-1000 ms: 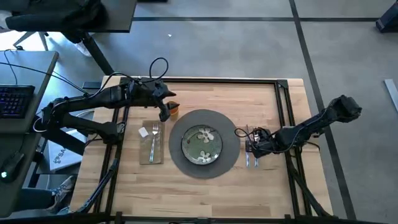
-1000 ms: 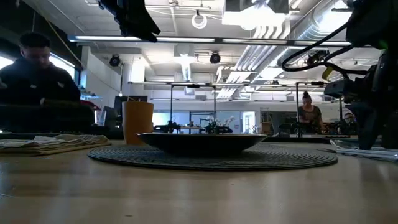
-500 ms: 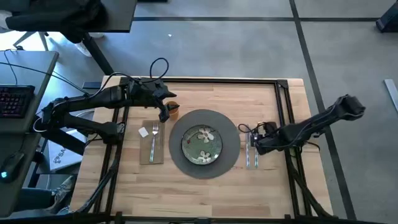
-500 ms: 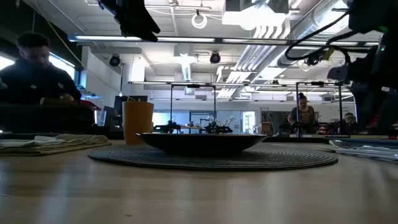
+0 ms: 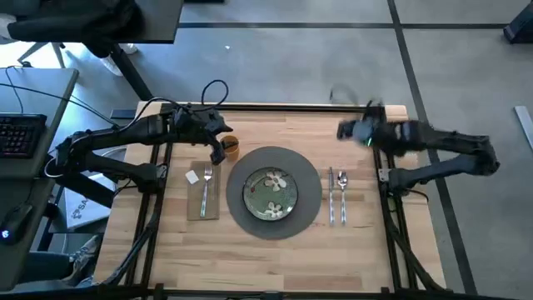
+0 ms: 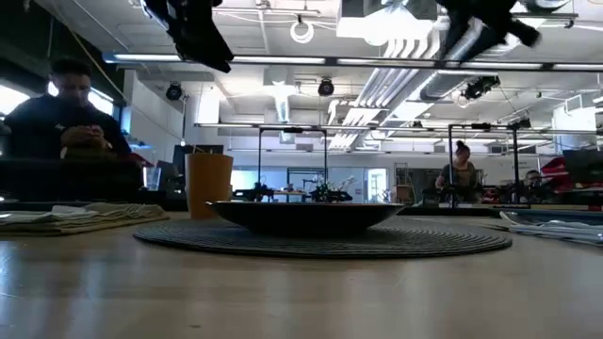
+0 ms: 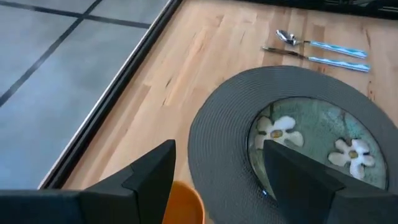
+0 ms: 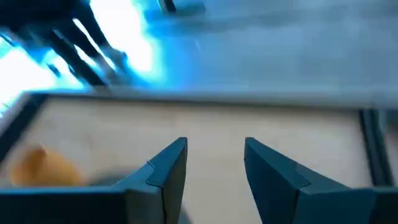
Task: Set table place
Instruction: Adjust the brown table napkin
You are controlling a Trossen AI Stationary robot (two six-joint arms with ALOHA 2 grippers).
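The left gripper (image 5: 218, 148) hangs open above the cup (image 5: 230, 147). The right gripper (image 5: 346, 131) hovers open and empty over the table (image 5: 275, 258), away from knife (image 5: 331, 196) and spoon (image 5: 341, 197).

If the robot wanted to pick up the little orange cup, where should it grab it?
Probably from straight above, fingers pinching across the rim of the small orange cup. It stands upright with its open top showing, beside the round dark-grey woven placemat. The left gripper already hangs open right over it.
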